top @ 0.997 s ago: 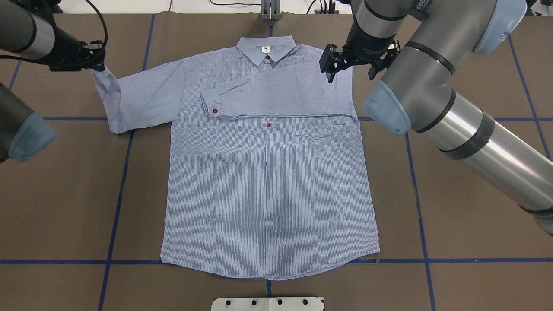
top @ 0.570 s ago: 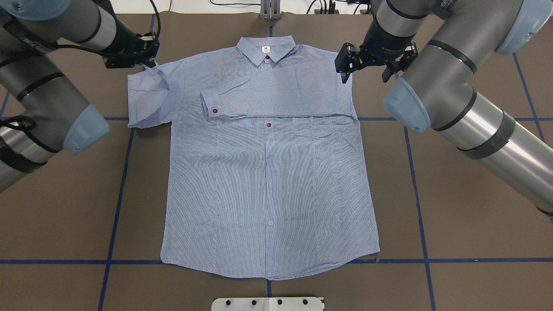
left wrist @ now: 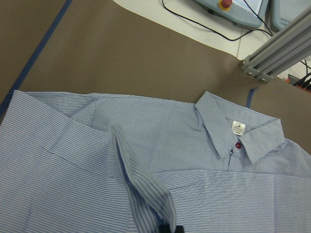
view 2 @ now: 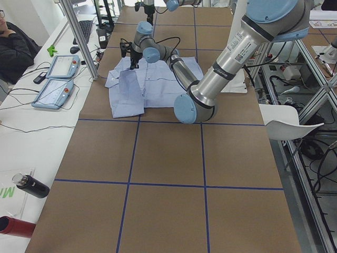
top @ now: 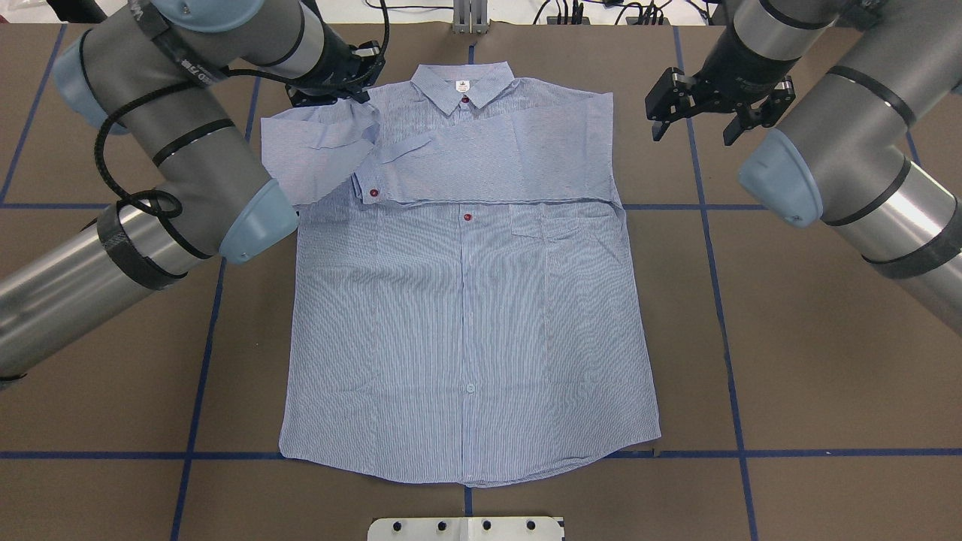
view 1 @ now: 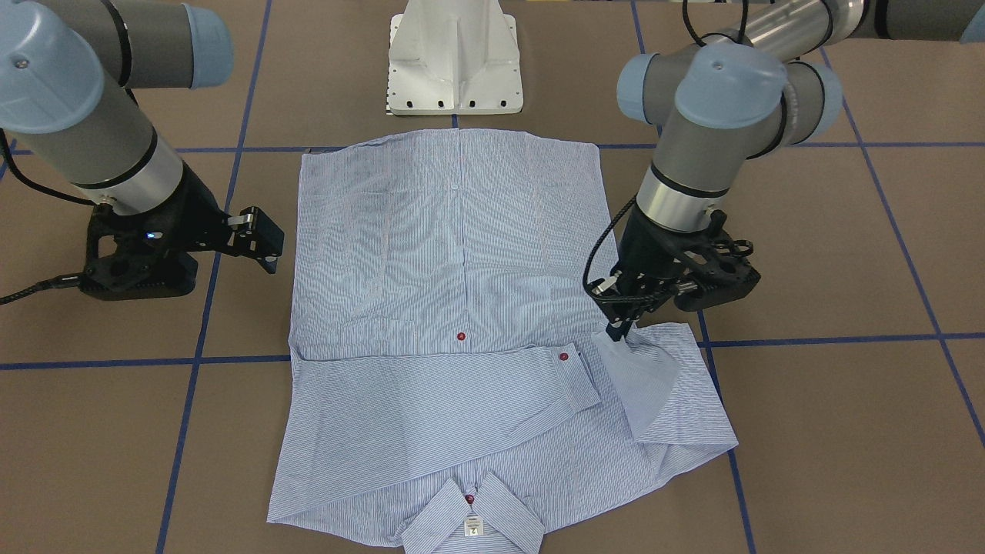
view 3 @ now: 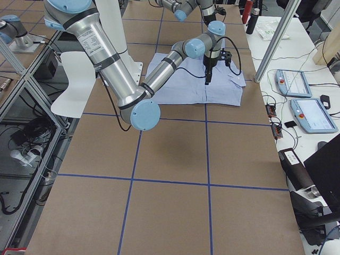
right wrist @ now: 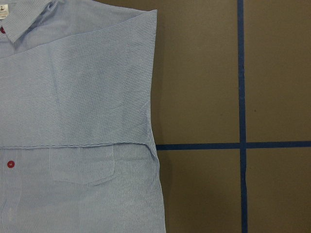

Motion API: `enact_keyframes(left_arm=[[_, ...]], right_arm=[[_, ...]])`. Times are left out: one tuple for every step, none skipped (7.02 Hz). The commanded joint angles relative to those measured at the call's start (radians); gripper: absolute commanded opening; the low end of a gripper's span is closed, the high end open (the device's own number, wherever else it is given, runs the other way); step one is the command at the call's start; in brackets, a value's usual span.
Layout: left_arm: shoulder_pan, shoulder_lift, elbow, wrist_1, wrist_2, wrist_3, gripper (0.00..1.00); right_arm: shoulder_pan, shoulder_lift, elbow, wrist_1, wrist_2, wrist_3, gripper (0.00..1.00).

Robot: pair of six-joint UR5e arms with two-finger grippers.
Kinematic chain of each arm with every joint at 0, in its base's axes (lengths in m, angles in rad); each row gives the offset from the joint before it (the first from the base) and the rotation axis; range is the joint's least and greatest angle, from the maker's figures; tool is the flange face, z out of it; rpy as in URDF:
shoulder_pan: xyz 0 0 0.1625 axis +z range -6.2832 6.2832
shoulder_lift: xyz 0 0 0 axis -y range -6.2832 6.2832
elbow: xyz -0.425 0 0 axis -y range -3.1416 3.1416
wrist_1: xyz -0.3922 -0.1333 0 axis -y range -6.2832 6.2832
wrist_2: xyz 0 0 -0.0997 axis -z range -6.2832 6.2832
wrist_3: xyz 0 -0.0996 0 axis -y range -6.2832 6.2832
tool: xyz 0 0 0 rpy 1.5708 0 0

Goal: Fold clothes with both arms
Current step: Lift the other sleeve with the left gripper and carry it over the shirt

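The light blue striped shirt (top: 466, 300) lies face up and flat on the brown table, collar (top: 462, 84) at the far side. One sleeve lies folded across the chest, its cuff with a red button (top: 373, 193) near the middle. My left gripper (top: 359, 96) is shut on the other sleeve's cuff (view 1: 627, 362), holding it raised over the shoulder beside the collar. The left wrist view shows that pinched cuff (left wrist: 146, 194) in front of the collar (left wrist: 238, 138). My right gripper (top: 693, 128) hangs open over bare table, right of the shirt's shoulder (right wrist: 141, 58), holding nothing.
Blue tape lines (top: 721, 300) grid the brown table. The white pedestal base (view 1: 454, 61) stands at the near edge behind the shirt's hem. A side bench holds teach pendants (view 2: 55, 87) and bottles (view 2: 31, 187); a person (view 2: 13, 47) sits there.
My left gripper has carried the sleeve cuff rightwards from off the shirt's side to beside the collar, folding the sleeve inward. The right gripper, still open, has moved right, away from the shirt.
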Motion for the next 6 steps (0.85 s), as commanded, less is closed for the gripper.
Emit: enact_keyframes(left_arm=[[0.034, -0.065, 0.024, -0.002, 0.0, -0.036, 0.0], [0.058, -0.088, 0.024, -0.002, 0.0, -0.068, 0.0], [0.083, -0.105, 0.022, -0.002, 0.0, -0.091, 0.0], [0.095, -0.105, 0.015, -0.002, -0.001, -0.109, 0.0], [0.106, -0.108, 0.01, -0.002, -0.001, -0.116, 0.0], [0.114, -0.11, 0.012, -0.002, -0.001, -0.125, 0.0]], right_arm=[[0.012, -0.01, 0.001, 0.0, -0.002, 0.001, 0.99], [0.012, -0.012, 0.001, 0.0, -0.002, 0.001, 0.99], [0.012, -0.012, -0.001, 0.0, -0.002, 0.001, 0.99], [0.012, -0.015, -0.002, 0.0, -0.002, 0.001, 0.99], [0.012, -0.021, -0.001, 0.0, -0.002, 0.001, 0.99], [0.012, -0.024, -0.001, 0.0, -0.002, 0.001, 0.99]])
